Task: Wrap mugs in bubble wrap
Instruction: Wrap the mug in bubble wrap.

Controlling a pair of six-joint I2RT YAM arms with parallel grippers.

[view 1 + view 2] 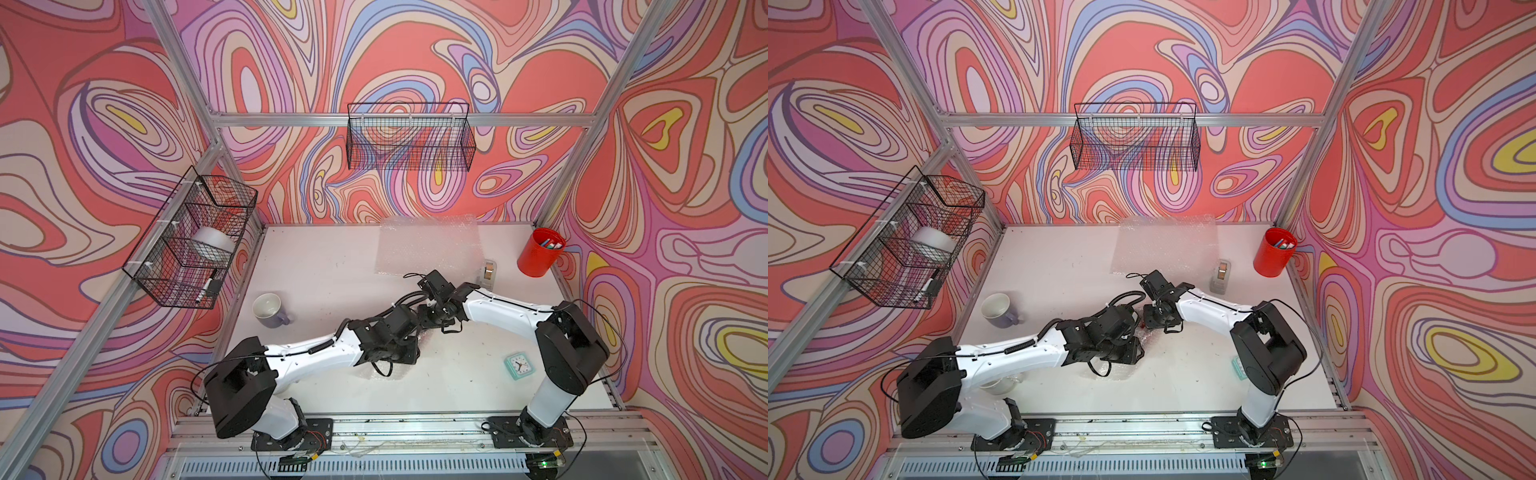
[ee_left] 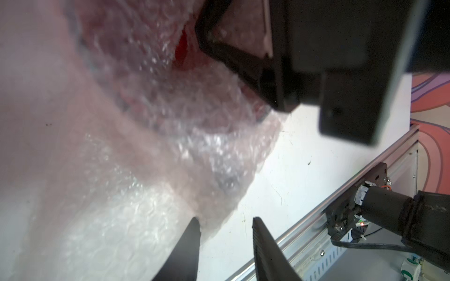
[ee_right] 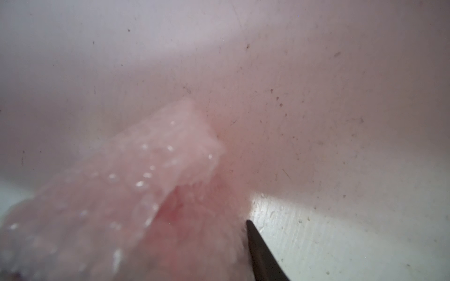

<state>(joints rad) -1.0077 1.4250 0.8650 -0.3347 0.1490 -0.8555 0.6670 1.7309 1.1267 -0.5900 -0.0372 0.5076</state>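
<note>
A glossy red mug under transparent bubble wrap
The left gripper stands half-open at the wrap's edge; the right gripper touches it, hold unclear.

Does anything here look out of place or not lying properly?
The spare bubble wrap sheet at the back of the table does not lie flat: its far edge rides up against the back wall. Nothing looks spilled or broken.
</note>
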